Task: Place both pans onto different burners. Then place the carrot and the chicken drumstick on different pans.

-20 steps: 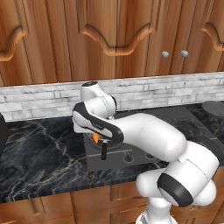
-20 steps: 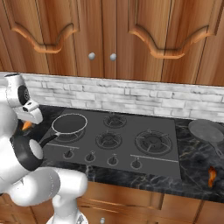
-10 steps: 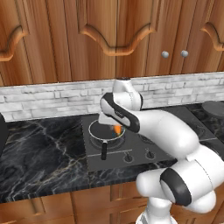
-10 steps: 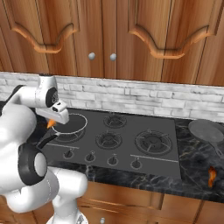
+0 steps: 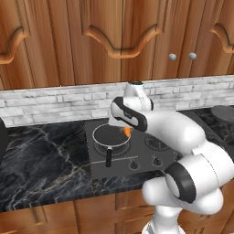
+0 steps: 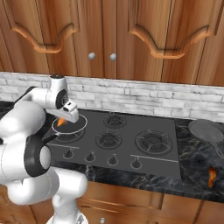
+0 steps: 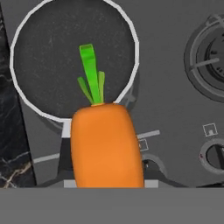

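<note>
My gripper [image 5: 124, 128] [image 6: 65, 117] is shut on the carrot [image 5: 126, 131] [image 6: 61, 121] [image 7: 106, 146], bright orange with a green top. It hangs just above the near edge of the silver-rimmed pan [image 5: 111, 135] [image 6: 70, 125] [image 7: 72, 57], which sits on the stovetop's left burner with its black handle toward the front. The plain dark grey pan [image 6: 206, 130] [image 5: 224, 113] rests on the counter right of the stove. On that counter's front lies the chicken drumstick [image 6: 212, 176]. In the hand view the carrot hides my fingertips.
Free burners [image 6: 109, 139] [image 6: 152, 141] [image 6: 115, 120] lie right of the pan on the dark stovetop. Control knobs [image 6: 90, 156] line its front edge. A brick backsplash and wooden cabinets rise behind. Black marble counter [image 5: 41, 155] stretches left of the stove.
The arm has swung right with the carrot, from over the counter left of the stove to above the silver-rimmed pan. The grip has stayed the same.
</note>
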Motion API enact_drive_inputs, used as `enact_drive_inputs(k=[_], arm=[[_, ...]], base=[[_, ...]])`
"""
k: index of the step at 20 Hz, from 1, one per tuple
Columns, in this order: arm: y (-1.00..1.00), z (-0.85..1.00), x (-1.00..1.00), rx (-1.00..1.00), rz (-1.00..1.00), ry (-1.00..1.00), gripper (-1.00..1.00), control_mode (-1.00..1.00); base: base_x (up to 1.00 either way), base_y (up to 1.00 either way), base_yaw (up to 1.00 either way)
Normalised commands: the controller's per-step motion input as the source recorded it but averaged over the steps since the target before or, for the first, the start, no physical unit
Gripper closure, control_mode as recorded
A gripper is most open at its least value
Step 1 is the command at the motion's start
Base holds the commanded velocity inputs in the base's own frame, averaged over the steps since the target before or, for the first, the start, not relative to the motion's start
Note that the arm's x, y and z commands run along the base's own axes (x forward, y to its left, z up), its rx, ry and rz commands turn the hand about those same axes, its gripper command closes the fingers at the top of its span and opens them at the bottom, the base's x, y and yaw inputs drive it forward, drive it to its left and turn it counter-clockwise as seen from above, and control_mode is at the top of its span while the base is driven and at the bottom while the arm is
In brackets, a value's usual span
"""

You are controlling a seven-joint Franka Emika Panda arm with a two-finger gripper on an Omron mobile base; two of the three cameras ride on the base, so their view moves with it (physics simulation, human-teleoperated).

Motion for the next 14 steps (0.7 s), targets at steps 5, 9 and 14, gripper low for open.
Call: enact_drive_inputs(k=[5, 9, 14], arm=[[0.00, -0.26, 0.56, 0.00, 0.00, 0.00, 1.00, -1.00], [0.00, -0.38, 0.54, 0.00, 0.00, 0.00, 1.00, -1.00], [0.00, -0.20, 0.65, 0.00, 0.00, 0.00, 1.00, -1.00]], base=[[0.00, 0.00, 0.00], [0.00, 0.00, 0.00], [0.00, 0.00, 0.00]])
